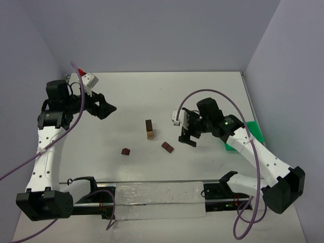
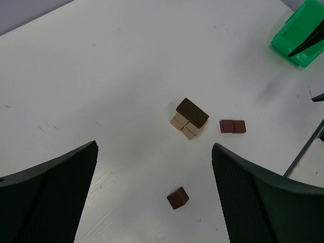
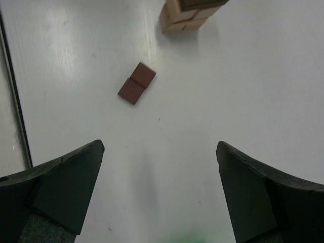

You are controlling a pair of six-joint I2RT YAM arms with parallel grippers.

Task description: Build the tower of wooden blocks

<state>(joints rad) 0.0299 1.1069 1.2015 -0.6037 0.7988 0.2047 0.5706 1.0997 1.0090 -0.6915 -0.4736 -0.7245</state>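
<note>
Wood block tower (image 1: 150, 128), small, tan base, dark brown cap, stands free on white tabletop (image 1: 212, 96). Both spread wide, empty: left claw (image 1: 106, 110), right claw (image 1: 188, 140).

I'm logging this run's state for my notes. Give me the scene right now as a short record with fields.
tower: wood block tower, tan blocks below, dark block on top
loose: two dark cubes side by side; dark cube
left pincer: open, empty
right pincer: open, empty
bin: green bin, on the right arm's side
</note>
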